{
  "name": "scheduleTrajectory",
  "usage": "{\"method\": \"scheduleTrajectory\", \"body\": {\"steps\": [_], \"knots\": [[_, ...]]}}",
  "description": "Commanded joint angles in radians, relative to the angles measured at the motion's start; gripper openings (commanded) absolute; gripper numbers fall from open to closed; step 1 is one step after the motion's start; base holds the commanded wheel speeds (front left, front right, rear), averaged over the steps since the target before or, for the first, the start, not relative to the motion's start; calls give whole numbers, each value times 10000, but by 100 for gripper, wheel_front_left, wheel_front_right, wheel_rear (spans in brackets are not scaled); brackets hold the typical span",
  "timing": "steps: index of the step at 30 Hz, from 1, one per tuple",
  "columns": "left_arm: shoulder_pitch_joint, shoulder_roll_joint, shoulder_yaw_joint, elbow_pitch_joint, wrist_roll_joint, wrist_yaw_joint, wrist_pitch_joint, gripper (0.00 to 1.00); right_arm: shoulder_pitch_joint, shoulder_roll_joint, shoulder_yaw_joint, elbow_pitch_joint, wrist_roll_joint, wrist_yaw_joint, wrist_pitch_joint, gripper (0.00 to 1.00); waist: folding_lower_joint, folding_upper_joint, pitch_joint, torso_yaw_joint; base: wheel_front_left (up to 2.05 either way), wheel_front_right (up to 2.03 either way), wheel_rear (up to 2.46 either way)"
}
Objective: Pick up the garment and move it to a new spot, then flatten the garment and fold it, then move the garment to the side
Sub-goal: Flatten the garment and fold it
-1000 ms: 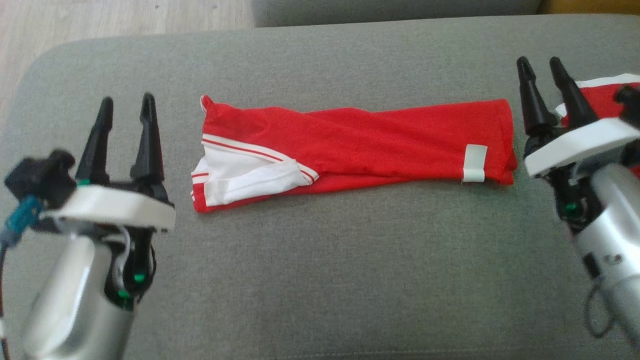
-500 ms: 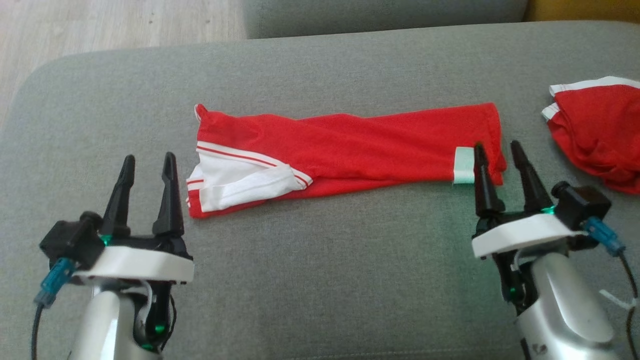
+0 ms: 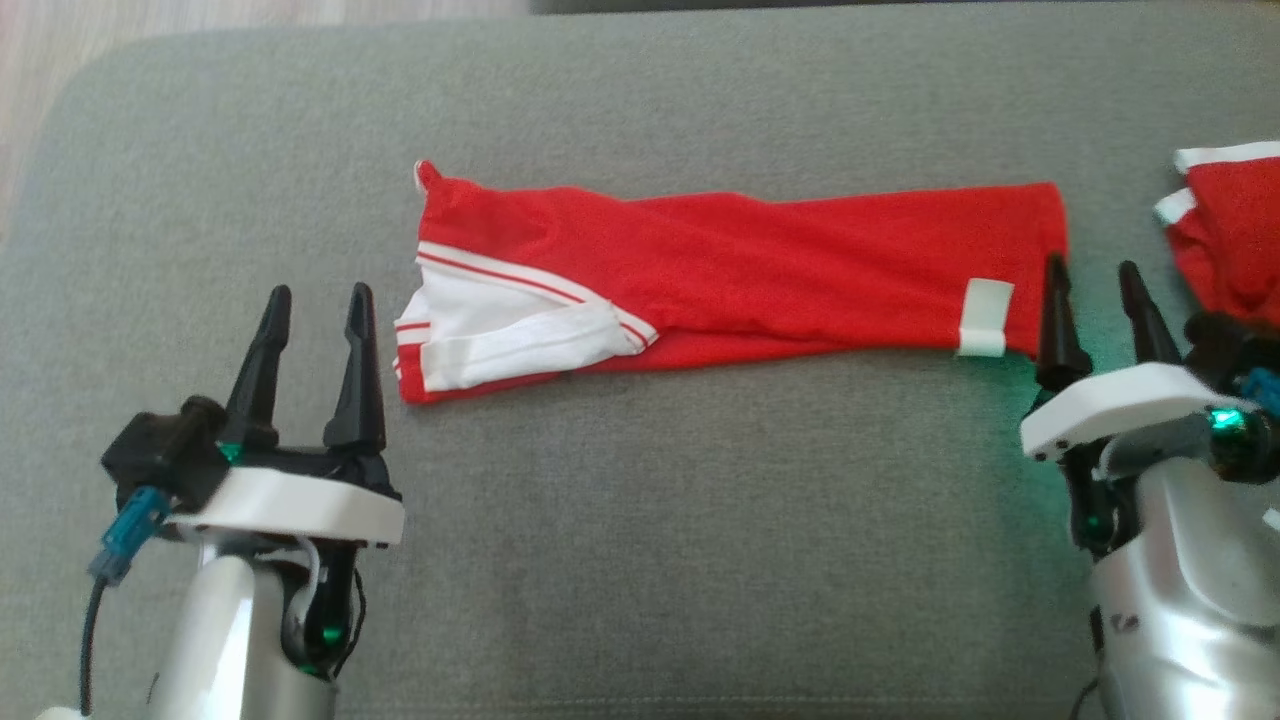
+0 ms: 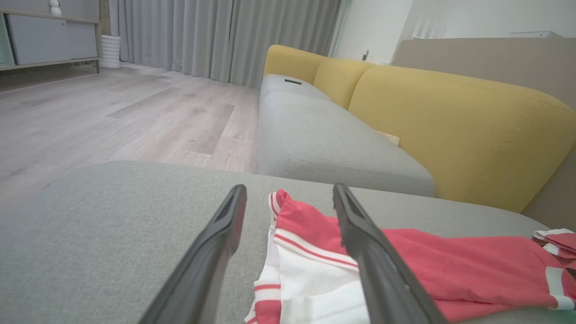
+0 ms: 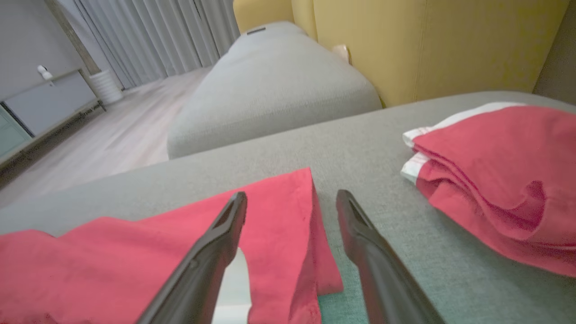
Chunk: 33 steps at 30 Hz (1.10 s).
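At 8 o'clock in the head view the left gripper is seen with its two fingers spread wide. Nothing is held, and a strip of the grey cushion can be seen between its fingers and the cloth.

The garment, red with white trim, is laid as a long folded band across the middle of the cushion, from 9 o'clock to 3 o'clock. Its white, striped end is turned toward 9 o'clock, just beside the left gripper, and in the left wrist view that end is framed between the fingers.

The fabric is judged to be thin, light and limp. No shape would be held once it is lifted, the folded layers could slide apart, and an unsupported middle would sag. Hold is therefore best taken at both short ends at once, with all layers pinched near the corners and the cloth drawn taut between the arms.

A white tag is seen near the 3 o'clock end. There the right gripper is found, likewise fully parted and empty. Its inner finger lies over the garment's edge and its outer finger over bare cushion, so the edge is straddled. Whether the cloth is actually touched cannot be told.

At 2 o'clock a second red garment lies bunched, apart from the first.
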Motion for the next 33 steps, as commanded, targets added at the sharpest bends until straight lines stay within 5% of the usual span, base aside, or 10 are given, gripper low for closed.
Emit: {"method": "scheduleTrajectory", "body": {"steps": [1, 8, 18, 19, 20, 21, 33], "knots": [[-464, 61, 222, -303, 45, -48, -120, 100, -396, 102, 122, -162, -134, -9, 60, 100, 0, 0, 126, 113, 0, 0, 0], [-686, 55, 41, -203, -77, -60, -120, 100, -1255, 116, -931, 1598, -504, -9, 578, 100, 0, 0, 414, 356, 0, 0, 0], [-877, 54, 45, -162, -250, -62, -120, 100, -2243, 118, -744, 4131, -113, -9, 832, 100, 0, 0, 550, 389, 0, 0, 0], [-880, 54, 35, -158, -259, -62, -120, 100, -2317, 119, -724, 4301, -71, -9, 816, 73, 0, 0, 543, 381, 0, 0, 0], [-876, 54, 30, -156, -268, -62, -120, 100, -2381, 119, -712, 4432, -54, -9, 774, 24, 0, 0, 532, 369, 0, 0, 0], [-868, 54, 34, -156, -279, -62, -120, 100, -2442, 119, -724, 4523, -39, -9, 709, 0, 0, 0, 516, 354, 0, 0, 0], [-718, 53, 191, -141, -453, -63, -120, 100, -2703, -1271, -2080, 4587, -483, -9, -132, 0, 0, 0, 226, 115, 0, 0, 0]]}}
